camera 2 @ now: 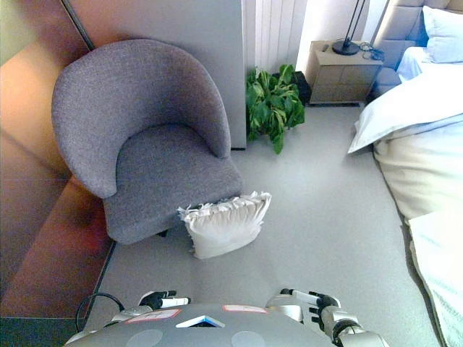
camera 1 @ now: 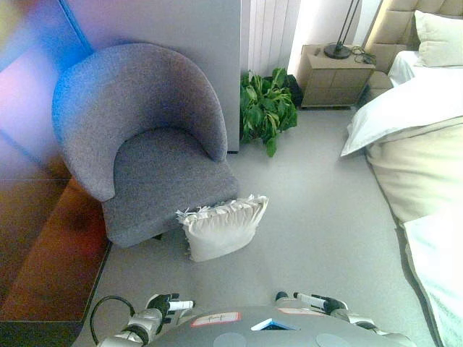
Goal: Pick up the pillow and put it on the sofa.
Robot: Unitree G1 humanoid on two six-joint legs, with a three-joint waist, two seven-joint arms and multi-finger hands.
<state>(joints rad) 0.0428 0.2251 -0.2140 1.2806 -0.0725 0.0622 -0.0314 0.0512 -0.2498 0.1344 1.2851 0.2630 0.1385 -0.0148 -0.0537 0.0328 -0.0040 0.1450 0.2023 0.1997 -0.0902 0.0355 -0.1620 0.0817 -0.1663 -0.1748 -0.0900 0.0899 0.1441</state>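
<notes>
- Landmark: grey armchair [camera 2: 148,137], rounded back, seat bare; takes up the left half of the scene, stands on the grey floor [camera 2: 318,217].
- Left of the armchair: brown wooden panel [camera 2: 43,246] running along that side.
- Behind the armchair: grey wall panel [camera 2: 195,29], with white curtain folds [camera 2: 278,32] to its right.
- White pillow [camera 2: 226,223], frilled top edge, stands upright on the floor, leaning against the armchair's front right corner. Touching the seat front, not on it.
- Left robot hand [camera 1: 163,303]: bottom edge, below the armchair's front and lower left of the pillow. Fingers loosely extended, white tips showing, holding nothing. Well clear of the pillow.
- Right robot hand [camera 2: 315,302]: bottom edge, lower right of the pillow. Fingers relaxed, nothing in them. Also clear of the pillow.
- Right of the armchair's back: green leafy plant [camera 2: 271,105] on the floor by the curtain.
- Further right: beige nightstand [camera 2: 343,72] with a dark lamp base [camera 2: 346,48] on top.
- Far right of the armchair: bed [camera 2: 427,159] with white and cream covers, one bed pillow [camera 2: 441,32] by the headboard.
</notes>
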